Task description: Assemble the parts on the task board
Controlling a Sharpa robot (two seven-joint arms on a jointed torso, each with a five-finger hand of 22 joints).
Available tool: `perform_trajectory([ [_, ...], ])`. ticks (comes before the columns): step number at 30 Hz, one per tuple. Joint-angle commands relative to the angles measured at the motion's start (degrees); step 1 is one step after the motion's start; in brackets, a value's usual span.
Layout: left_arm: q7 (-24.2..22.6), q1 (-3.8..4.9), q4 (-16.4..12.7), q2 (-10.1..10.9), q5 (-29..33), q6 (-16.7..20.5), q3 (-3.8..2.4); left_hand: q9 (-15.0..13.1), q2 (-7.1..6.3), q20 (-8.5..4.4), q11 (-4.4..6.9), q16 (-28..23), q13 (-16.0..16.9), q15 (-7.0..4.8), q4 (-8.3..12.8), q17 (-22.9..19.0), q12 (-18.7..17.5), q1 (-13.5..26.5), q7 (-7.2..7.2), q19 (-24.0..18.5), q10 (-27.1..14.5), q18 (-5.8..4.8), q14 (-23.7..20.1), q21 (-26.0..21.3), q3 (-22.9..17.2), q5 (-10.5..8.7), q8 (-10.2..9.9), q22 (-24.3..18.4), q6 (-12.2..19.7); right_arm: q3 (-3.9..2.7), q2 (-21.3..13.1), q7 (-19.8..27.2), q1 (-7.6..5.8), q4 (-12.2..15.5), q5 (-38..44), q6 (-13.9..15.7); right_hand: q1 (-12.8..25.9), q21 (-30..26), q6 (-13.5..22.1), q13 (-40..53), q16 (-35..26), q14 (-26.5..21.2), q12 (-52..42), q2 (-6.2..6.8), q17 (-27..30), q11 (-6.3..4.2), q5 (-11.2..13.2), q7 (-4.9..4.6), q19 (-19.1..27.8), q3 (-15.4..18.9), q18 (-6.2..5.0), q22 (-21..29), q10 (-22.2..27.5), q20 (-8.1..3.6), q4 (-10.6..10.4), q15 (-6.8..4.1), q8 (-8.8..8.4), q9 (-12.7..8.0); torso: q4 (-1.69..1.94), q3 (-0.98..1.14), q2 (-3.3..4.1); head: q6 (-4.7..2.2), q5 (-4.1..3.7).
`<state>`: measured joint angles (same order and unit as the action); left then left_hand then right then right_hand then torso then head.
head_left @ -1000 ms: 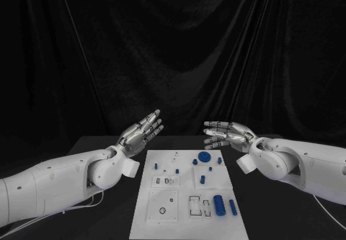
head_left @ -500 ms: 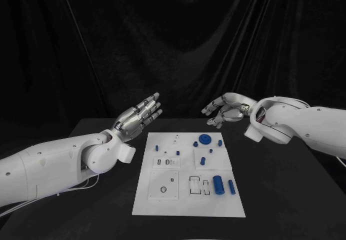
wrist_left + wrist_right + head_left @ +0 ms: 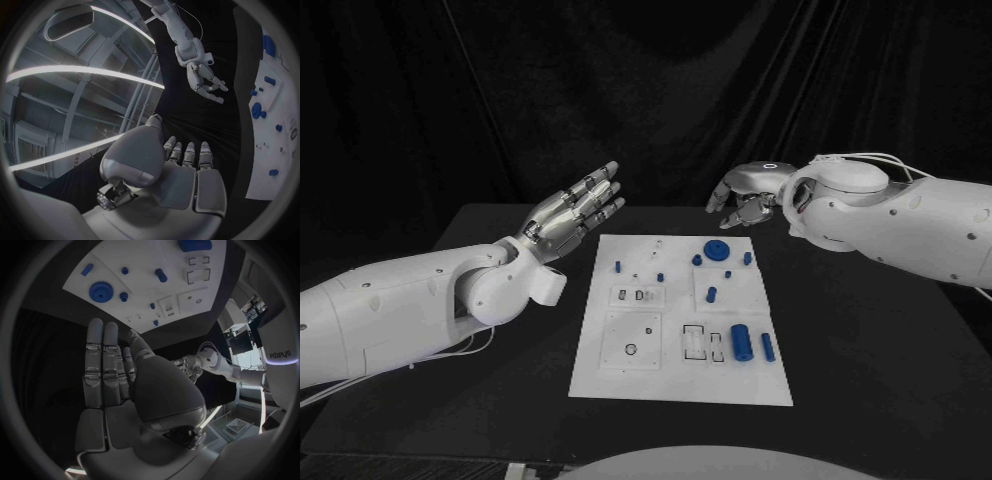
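Observation:
The white task board (image 3: 678, 385) lies in the middle of the black table. On its right half are blue parts: a round disc (image 3: 717, 250) at the far end, a thick cylinder (image 3: 741, 340) and a slim one (image 3: 767, 347) nearer me. My left hand (image 3: 577, 213) is raised left of the board's far end, fingers straight and apart, holding nothing. My right hand (image 3: 750, 195) hangs above the table's far edge beyond the disc, also holding nothing. The right wrist view looks past its straight fingers (image 3: 103, 365) to the board (image 3: 150, 260) and the disc (image 3: 101, 291).
Small blue pegs (image 3: 711, 294) and rectangular sockets (image 3: 692, 342) dot the board. Bare black table (image 3: 877, 340) lies on both sides of it. A dark curtain hangs behind. The left wrist view shows the board's edge (image 3: 265, 155) and my right hand (image 3: 206, 82) in the air.
My right arm has lowered and turned, so the hand now hangs lower beyond the board's far end. The left hand has stayed raised and spread. The head camera has shifted.

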<state>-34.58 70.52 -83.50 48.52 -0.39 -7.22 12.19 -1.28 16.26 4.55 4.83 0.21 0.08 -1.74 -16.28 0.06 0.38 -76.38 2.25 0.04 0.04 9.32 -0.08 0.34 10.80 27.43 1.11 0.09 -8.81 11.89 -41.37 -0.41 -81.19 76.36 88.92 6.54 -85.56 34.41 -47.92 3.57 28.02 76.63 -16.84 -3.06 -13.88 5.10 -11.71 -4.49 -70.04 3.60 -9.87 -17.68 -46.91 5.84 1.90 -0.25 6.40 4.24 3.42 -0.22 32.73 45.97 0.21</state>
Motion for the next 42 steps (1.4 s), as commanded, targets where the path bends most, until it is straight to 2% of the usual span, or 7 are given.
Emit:
perform_trajectory([
  [1, 0.04, 0.1, -0.3, 0.12, -0.31, -1.67, -0.05, -0.1, -0.01, 0.45, -0.35, -0.21, -0.08, 0.42, 0.12, -0.06, -0.38, -0.58, 0.04, -0.04, -0.04, 0.83, 0.08, -0.34, -0.37, 0.54, 0.31, -0.09, -0.52, 0.0, 0.93, -1.64, 0.97, -1.43, 8.42, 0.13, 0.97, 2.56, -0.69, 0.1, 4.11, 0.53, 1.07, 0.2, -2.72, -0.19, 0.39, -0.77, -0.14, -0.98, -0.4, -2.4, -0.93, -0.64, -0.15, -0.52, -0.5, -0.01, 1.43, 0.18, 1.16, 0.5, -0.85],
  [4, 0.35, 0.1, -0.34, 0.14, -0.31, -2.03, -0.05, -0.1, -0.05, 0.57, -0.32, -0.21, -0.08, 0.59, 0.22, -0.06, -0.38, -0.89, 0.02, -0.04, -0.04, 0.82, 0.08, -0.34, -0.47, 0.94, 0.31, -0.09, -0.54, 0.0, 1.8, -1.35, 1.9, -2.68, 9.03, 0.64, 1.72, 6.68, -1.2, 0.13, 10.27, -0.26, 2.35, 0.85, -6.62, -0.42, 0.68, -1.52, 0.57, -2.22, -0.38, -6.42, -1.65, -0.94, -0.64, -0.86, -1.01, 0.06, 1.86, 0.25, 1.46, 0.83, -1.06],
  [10, 0.9, 0.1, -0.6, 0.34, -0.31, -2.72, -0.05, -0.1, -0.08, 0.75, -0.23, -0.21, -0.08, 0.78, 0.34, -0.06, -0.38, -1.24, 0.11, -0.04, -0.04, 0.81, 0.08, -0.34, -0.59, 1.38, 0.31, -0.09, -0.54, 0.0, 3.25, -0.26, 3.61, -4.75, 9.53, 2.55, 2.32, 9.25, -0.9, 0.16, 13.16, -1.29, 3.08, 1.46, -8.38, -0.35, 1.22, -2.15, 1.6, -2.87, -0.34, -9.49, -1.76, -0.93, -1.09, -0.86, -1.59, 0.0, 2.44, 0.43, 2.13, 0.75, -1.68],
  [18, 1.47, 0.09, -0.71, 0.57, -0.31, -3.17, -0.05, -0.11, -0.12, 0.86, -0.19, -0.21, -0.08, 0.93, 0.4, -0.06, -0.38, -1.41, 0.13, -0.04, -0.04, 0.81, 0.08, -0.34, -0.64, 1.57, 0.32, -0.09, -0.61, 0.0, 4.05, 0.74, 4.96, -5.8, 9.67, 3.41, 3.29, 15.65, -1.2, 0.19, 16.62, -1.51, 3.66, 2.18, -10.28, -0.36, 2.0, -2.46, 0.59, -3.34, 0.54, -17.77, -1.85, -0.89, -1.96, -0.9, -1.79, 0.07, 2.77, 0.53, 2.46, 0.75, -1.95],
  [27, 1.82, 0.09, -0.36, 0.34, -0.31, -3.61, -0.04, -0.12, -0.12, 0.89, -0.21, -0.21, -0.08, 0.96, 0.41, -0.06, -0.38, -1.45, 0.1, -0.04, -0.04, 0.81, 0.08, -0.34, -0.65, 1.6, 0.34, -0.09, -0.69, -0.01, 4.72, 0.84, 6.35, -6.73, 9.7, 3.89, 3.54, 15.38, -1.01, 0.15, 17.49, -2.83, 4.28, 2.77, -10.83, -0.31, 2.32, -2.32, 2.16, -3.61, 0.34, -17.74, -1.17, -0.75, -2.25, -0.75, -2.03, 0.02, 3.08, 0.67, 2.69, 0.58, -2.22],
  [33, 1.87, 0.09, 0.08, -0.11, -0.31, -3.84, -0.04, -0.15, -0.12, 0.89, -0.31, -0.21, -0.08, 0.9, 0.42, -0.06, -0.38, -1.54, -0.03, -0.04, -0.04, 0.79, 0.08, -0.34, -0.68, 1.7, 0.38, -0.09, -0.86, -0.01, 5.46, 1.31, 7.38, -8.13, 9.71, 5.68, 2.02, 16.41, -2.2, 0.19, 18.72, -4.33, 4.88, 3.24, -11.43, -0.03, -5.92, -1.81, 3.95, -6.11, 0.22, -19.75, -1.43, -0.62, -1.01, -0.63, -1.8, 0.33, 3.27, 0.65, 2.74, 0.6, -2.26],
  [42, 1.87, 0.09, 0.52, -0.62, -0.31, -4.11, -0.04, -0.14, -0.11, 0.74, -0.5, -0.21, -0.08, 0.41, 0.41, -0.06, -0.38, -1.74, -0.15, -0.04, -0.04, 0.82, 0.08, -0.34, -0.75, 1.82, 0.36, -0.09, -0.8, -0.01, 6.58, 1.58, 8.44, -10.33, 9.71, 5.9, 2.01, 17.37, -2.35, 0.18, 19.22, -4.6, 5.18, 3.54, -11.63, 0.05, -7.61, -1.4, 4.21, -7.31, 0.31, -21.22, -1.55, -0.6, -0.7, -0.62, -1.9, 0.4, 3.21, 0.42, 2.64, 0.99, -1.95],
])
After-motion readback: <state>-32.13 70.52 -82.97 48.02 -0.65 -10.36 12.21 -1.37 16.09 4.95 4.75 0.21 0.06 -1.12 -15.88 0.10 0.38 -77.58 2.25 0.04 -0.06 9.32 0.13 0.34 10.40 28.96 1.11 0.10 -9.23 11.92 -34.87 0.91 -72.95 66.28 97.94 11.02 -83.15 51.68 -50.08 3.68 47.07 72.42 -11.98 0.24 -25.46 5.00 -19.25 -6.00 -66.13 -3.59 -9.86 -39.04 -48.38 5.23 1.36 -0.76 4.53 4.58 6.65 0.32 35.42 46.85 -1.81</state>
